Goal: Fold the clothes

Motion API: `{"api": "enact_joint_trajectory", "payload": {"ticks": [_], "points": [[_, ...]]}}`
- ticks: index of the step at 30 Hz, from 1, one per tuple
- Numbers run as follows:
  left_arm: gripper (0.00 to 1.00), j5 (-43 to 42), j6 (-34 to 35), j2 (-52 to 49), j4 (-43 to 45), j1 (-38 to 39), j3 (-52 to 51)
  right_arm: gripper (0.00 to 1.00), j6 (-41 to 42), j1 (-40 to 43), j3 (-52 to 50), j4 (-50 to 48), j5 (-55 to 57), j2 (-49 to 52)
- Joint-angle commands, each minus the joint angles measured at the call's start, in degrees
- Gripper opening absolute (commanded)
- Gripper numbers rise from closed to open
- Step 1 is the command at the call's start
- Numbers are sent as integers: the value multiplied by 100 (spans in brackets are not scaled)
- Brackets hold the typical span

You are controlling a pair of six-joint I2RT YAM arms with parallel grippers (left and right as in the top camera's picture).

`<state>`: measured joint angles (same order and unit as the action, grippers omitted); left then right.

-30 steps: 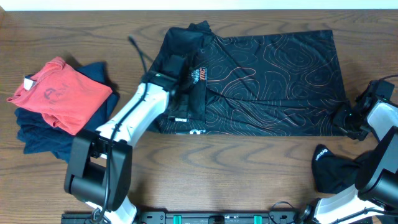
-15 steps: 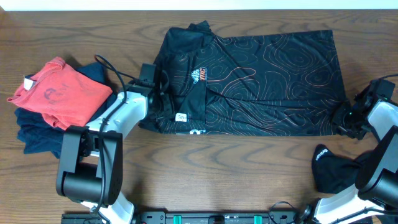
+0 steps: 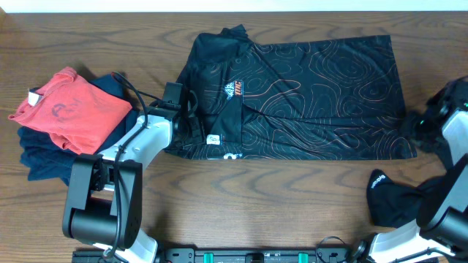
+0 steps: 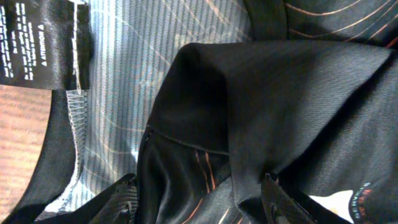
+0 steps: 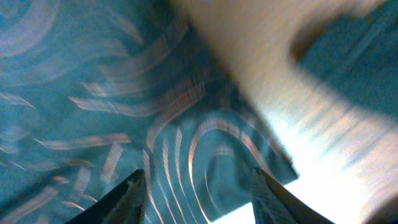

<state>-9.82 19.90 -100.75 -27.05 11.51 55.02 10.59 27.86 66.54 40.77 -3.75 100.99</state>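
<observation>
A black T-shirt (image 3: 322, 95) is lying spread across the far middle of the wooden table (image 3: 292, 197). Thin orange-white contour lines are running over the cloth, and its left part is lying doubled over beside a small red-blue logo (image 3: 234, 89). The left gripper (image 3: 191, 120) is reaching into the shirt's left edge, its fingers (image 4: 121, 199) spread wide with bunched fabric between them. The right gripper (image 3: 418, 130) is lifting away from the shirt's near right corner, its fingers parted in a blurred wrist view. A second black garment (image 3: 395, 201) is lying crumpled at front right, and a red shirt (image 3: 69, 109) is resting on navy clothes (image 3: 44, 157) at left.
</observation>
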Motion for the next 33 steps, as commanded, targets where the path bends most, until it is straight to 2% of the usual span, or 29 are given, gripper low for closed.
{"api": "enact_joint_trajectory", "payload": {"ticks": [1, 10, 22, 33], "points": [[65, 247, -15, -223, -203, -9, -310, 52, -35, -33, 170, -168, 138, -155], [65, 258, -13, -223, -199, -9, -310, 48, 13, -33, 168, -402, 140, 385], [65, 258, -11, -223, -197, -9, -310, 43, 162, -33, 146, -564, 245, 522], [65, 258, -11, -223, -199, -9, -310, 43, 162, -33, 114, -603, 243, 789]]}}
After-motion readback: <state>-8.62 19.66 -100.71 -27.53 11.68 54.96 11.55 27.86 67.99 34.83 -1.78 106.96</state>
